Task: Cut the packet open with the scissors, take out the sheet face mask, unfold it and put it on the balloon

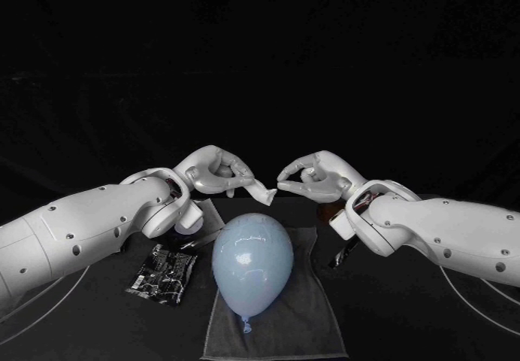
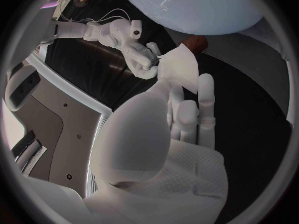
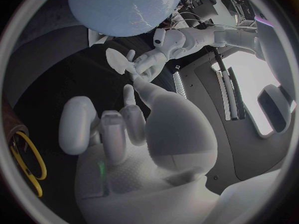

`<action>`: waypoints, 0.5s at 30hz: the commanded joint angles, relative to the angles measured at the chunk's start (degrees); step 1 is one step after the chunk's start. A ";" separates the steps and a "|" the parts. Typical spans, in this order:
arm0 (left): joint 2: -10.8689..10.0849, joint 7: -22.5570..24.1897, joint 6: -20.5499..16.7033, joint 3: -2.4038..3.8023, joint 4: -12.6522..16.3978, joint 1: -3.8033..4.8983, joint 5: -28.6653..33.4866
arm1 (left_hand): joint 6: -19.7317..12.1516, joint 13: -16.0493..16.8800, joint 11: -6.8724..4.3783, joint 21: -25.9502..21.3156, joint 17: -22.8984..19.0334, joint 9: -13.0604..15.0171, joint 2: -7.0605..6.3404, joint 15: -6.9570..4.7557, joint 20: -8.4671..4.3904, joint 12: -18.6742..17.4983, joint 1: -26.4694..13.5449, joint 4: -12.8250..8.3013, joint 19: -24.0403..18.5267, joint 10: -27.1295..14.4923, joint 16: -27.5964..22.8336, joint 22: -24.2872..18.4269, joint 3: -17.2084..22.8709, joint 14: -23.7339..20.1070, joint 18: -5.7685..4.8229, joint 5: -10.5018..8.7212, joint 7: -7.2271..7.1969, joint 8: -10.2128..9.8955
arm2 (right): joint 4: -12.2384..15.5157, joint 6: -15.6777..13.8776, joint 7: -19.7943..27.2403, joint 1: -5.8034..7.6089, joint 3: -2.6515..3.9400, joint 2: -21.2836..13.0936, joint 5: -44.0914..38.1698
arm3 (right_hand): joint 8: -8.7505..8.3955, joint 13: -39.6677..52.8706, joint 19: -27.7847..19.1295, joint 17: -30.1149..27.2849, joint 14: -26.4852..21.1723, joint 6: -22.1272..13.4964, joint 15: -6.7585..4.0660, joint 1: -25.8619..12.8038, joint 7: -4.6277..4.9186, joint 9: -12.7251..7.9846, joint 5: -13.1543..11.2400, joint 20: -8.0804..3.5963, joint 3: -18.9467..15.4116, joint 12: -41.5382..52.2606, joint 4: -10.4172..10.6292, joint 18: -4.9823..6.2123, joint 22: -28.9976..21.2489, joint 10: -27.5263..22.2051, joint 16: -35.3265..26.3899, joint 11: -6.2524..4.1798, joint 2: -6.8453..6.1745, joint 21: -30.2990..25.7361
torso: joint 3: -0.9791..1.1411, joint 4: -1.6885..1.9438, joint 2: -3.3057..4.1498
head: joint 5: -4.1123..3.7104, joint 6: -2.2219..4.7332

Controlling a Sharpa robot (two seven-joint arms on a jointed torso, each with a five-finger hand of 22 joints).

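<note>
My left hand (image 1: 217, 173) pinches the small folded white sheet face mask (image 1: 264, 195) in curled fingers, just over the far end of the pale blue oval balloon (image 1: 252, 259) lying on a grey towel (image 1: 314, 331). My right hand (image 1: 312, 177) is curled with its fingertips at the mask's other edge, and I cannot tell whether it grips. The crumpled black-and-silver packet (image 1: 162, 272) lies on the table beside the towel, under my left arm.
</note>
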 commanded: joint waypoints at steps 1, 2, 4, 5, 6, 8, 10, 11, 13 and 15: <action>-0.06 1.12 -0.51 0.06 0.17 0.11 -0.27 | -0.04 0.08 -0.06 0.26 0.10 3.02 0.18 -0.02 -0.41 0.32 -0.30 0.29 0.17 0.46 0.37 0.09 -0.10 0.38 0.84 0.10 -0.44 0.27 | -0.02 1.16 -0.54 0.05 0.05 -0.08 -2.05 | -0.37 7.35 -0.02 15.06 6.08 0.02 0.22 0.54 -0.05 -0.08 -0.11 0.36 -0.31 -0.30 -0.10 0.39 10.04 -0.40 0.23 0.02 0.11 -0.33 | 0.01 0.02 0.01 | -0.06 -0.11; -0.10 1.16 -0.50 0.06 0.20 0.11 -0.29 | -0.04 0.08 -0.06 0.26 0.10 3.02 0.18 -0.02 -0.41 0.32 -0.30 0.29 0.17 0.46 0.37 0.09 -0.10 0.38 0.84 0.10 -0.44 0.27 | 0.00 1.39 -0.56 0.05 0.05 -0.11 -2.73 | -0.72 7.32 -0.08 15.06 6.08 -0.37 0.28 0.67 0.14 -0.28 -0.12 0.39 -0.58 -0.34 -0.12 0.42 10.00 -0.46 0.23 0.14 -0.13 -0.52 | 0.01 0.02 0.01 | -0.08 -0.15; -0.15 1.26 -0.49 0.06 0.27 0.11 -0.30 | -0.04 0.08 -0.06 0.26 0.10 3.02 0.18 -0.02 -0.41 0.32 -0.30 0.29 0.17 0.46 0.37 0.09 -0.10 0.38 0.84 0.10 -0.44 0.27 | -0.01 1.75 -0.60 0.05 0.05 -0.12 -4.37 | -1.45 7.17 -0.31 15.06 6.08 -1.23 0.50 0.73 0.55 -0.68 -0.12 0.52 -0.99 -0.59 0.00 0.51 9.84 -0.68 0.23 0.45 -0.40 -1.15 | 0.01 0.01 0.03 | -0.09 -0.19; -0.17 1.30 -0.48 0.06 0.31 0.11 -0.28 | -0.04 0.08 -0.06 0.26 0.10 3.02 0.18 -0.02 -0.41 0.32 -0.30 0.29 0.17 0.46 0.37 0.09 -0.10 0.38 0.84 0.10 -0.44 0.27 | -0.04 1.89 -0.60 0.05 0.05 -0.09 -5.00 | -2.08 7.04 -0.46 15.06 6.08 -1.94 0.75 0.79 0.90 -1.02 -0.12 0.67 -1.30 -0.81 0.10 0.55 9.76 -0.90 0.23 0.75 -0.60 -1.51 | 0.01 0.01 0.04 | -0.10 -0.21; -0.19 1.35 -0.47 0.06 0.36 0.11 -0.26 | -0.04 0.08 -0.08 0.27 0.14 3.02 0.21 -0.04 -0.42 0.33 -0.29 0.30 0.18 0.48 0.38 0.10 -0.10 0.42 0.84 0.10 -0.46 0.28 | -0.09 2.04 -0.60 0.05 0.04 -0.03 -5.63 | -2.56 6.91 -0.62 15.06 6.08 -2.40 0.97 0.83 1.18 -1.28 -0.12 0.82 -1.61 -1.04 0.21 0.60 9.66 -1.10 0.23 1.01 -0.78 -1.91 | 0.00 0.00 0.03 | -0.10 -0.24; -0.23 1.43 -0.46 0.06 0.47 0.11 -0.22 | -0.04 0.08 -0.08 0.27 0.14 3.02 0.21 -0.04 -0.42 0.33 -0.29 0.30 0.18 0.48 0.38 0.10 -0.10 0.42 0.84 0.10 -0.46 0.28 | -0.22 2.15 -0.57 0.05 0.04 0.17 -6.42 | -3.07 6.73 -0.88 15.06 6.08 -2.81 1.22 0.91 1.49 -1.57 -0.12 1.01 -1.96 -1.33 0.36 0.69 9.50 -1.38 0.23 1.29 -0.88 -2.59 | -0.01 -0.01 0.03 | -0.08 -0.25; -0.25 1.46 -0.43 0.07 0.59 0.12 -0.19 | -0.05 0.08 -0.09 0.27 0.09 3.03 0.22 -0.05 -0.42 0.34 -0.28 0.31 0.18 0.49 0.37 0.10 -0.09 0.39 0.84 0.10 -0.46 0.29 | -0.31 1.94 -0.51 0.04 0.03 0.45 -6.81 | -3.63 6.57 -1.02 15.06 6.08 -3.30 1.47 0.79 1.79 -1.88 -0.12 1.21 -2.43 -1.58 0.67 0.73 9.43 -1.63 0.23 1.57 -1.00 -2.90 | -0.01 -0.02 0.05 | -0.01 -0.27; -0.25 1.44 -0.40 0.07 0.64 0.13 -0.18 | -0.05 0.08 -0.09 0.27 0.09 3.03 0.22 -0.05 -0.42 0.34 -0.28 0.31 0.18 0.49 0.37 0.10 -0.09 0.39 0.84 0.10 -0.46 0.29 | -0.35 1.58 -0.48 0.04 0.03 0.66 -6.86 | -3.83 6.52 -1.05 15.06 6.08 -3.48 1.56 0.65 1.89 -1.98 -0.13 1.28 -2.64 -1.66 0.84 0.74 9.42 -1.71 0.23 1.68 -1.06 -2.97 | 0.02 0.01 0.06 | 0.04 -0.25; -0.21 1.37 -0.28 0.07 0.69 0.14 -0.19 | -0.06 0.08 -0.10 0.28 0.08 3.03 0.22 -0.06 -0.43 0.34 -0.28 0.32 0.19 0.50 0.36 0.11 -0.10 0.39 0.84 0.09 -0.48 0.30 | -0.34 0.74 -0.40 0.04 0.02 1.09 -6.62 | -4.11 6.60 -0.96 15.06 6.08 -3.31 1.77 -0.02 2.02 -2.19 -0.12 1.52 -3.38 -1.48 1.82 0.69 9.49 -1.65 0.23 1.84 -0.78 -2.71 | 0.04 0.02 0.06 | 0.11 -0.26; -0.17 1.30 -0.20 0.07 0.71 0.17 -0.28 | -0.06 0.08 -0.10 0.28 0.08 3.03 0.22 -0.06 -0.43 0.34 -0.28 0.32 0.19 0.50 0.36 0.11 -0.10 0.39 0.84 0.09 -0.48 0.30 | -0.25 0.03 -0.43 0.04 0.02 1.46 -6.22 | -4.22 6.68 -0.93 15.06 6.08 -3.02 1.80 -0.38 1.97 -2.31 -0.13 1.62 -3.90 -1.32 2.56 0.71 9.52 -1.56 0.23 1.83 -0.51 -2.64 | 0.05 0.05 0.04 | 0.17 -0.27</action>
